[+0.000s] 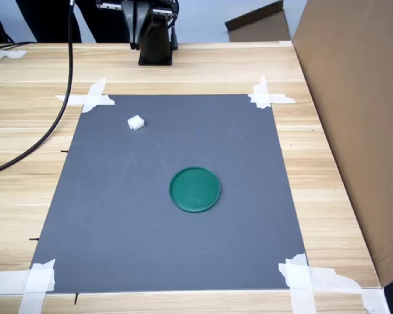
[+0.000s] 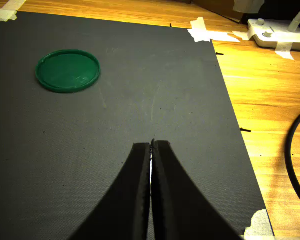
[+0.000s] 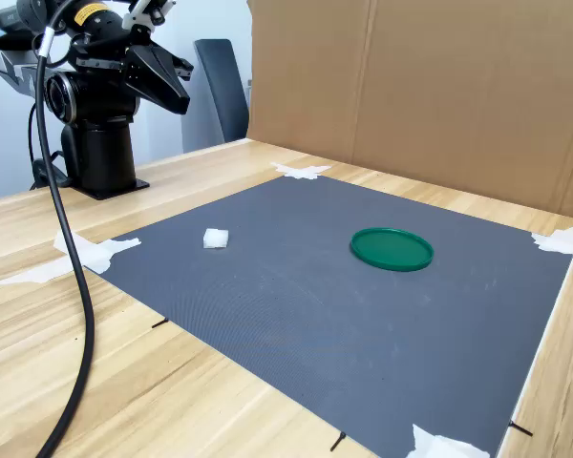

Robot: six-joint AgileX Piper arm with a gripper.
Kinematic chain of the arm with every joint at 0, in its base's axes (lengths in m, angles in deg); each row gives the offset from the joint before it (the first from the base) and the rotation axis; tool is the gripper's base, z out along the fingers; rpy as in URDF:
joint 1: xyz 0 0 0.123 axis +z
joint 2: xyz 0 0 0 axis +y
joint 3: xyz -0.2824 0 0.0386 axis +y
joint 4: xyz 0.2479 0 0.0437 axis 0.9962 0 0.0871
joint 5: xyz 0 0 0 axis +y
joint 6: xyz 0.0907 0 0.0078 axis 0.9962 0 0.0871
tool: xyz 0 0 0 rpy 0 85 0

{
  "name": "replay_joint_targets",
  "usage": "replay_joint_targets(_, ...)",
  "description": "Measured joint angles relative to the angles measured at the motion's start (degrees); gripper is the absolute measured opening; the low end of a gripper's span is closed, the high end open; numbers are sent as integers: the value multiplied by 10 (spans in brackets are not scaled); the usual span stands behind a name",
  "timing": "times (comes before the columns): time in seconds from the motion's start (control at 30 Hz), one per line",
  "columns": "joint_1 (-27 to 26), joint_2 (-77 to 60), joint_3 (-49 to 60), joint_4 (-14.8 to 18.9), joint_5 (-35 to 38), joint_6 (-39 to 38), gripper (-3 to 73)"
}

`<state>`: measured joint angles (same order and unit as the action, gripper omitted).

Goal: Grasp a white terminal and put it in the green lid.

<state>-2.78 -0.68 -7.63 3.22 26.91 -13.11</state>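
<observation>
The white terminal (image 1: 135,122) (image 3: 216,238), a tiny white block, lies on the grey mat (image 1: 150,229) near its far left corner in the first exterior view. It does not show in the wrist view. The green lid (image 1: 194,189) (image 2: 68,70) (image 3: 392,249) lies flat near the mat's middle with nothing in it. My gripper (image 2: 152,143) (image 3: 183,86) hangs high above the mat's edge by the arm base, well away from both. Its black fingers (image 2: 135,190) are pressed together with nothing between them.
White tape strips (image 1: 92,97) hold the mat's corners to the wooden table (image 1: 327,170). A cardboard wall (image 1: 360,118) stands along the first exterior view's right. A black cable (image 3: 72,286) hangs from the raised arm down over the table. A white power strip (image 2: 277,36) lies beyond the mat.
</observation>
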Motion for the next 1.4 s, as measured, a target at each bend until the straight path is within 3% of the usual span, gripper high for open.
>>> replay_joint_targets(0.77, 0, 8, -4, -7, 25, -24, -28)
replay_joint_targets(0.97, 0, 116, -50, -13, 23, -68, -28)
replay_joint_targets(1.23, 0, 227, -101, -13, 21, -71, -28)
replay_joint_targets(1.4, 0, 255, -175, -13, 80, -73, -28)
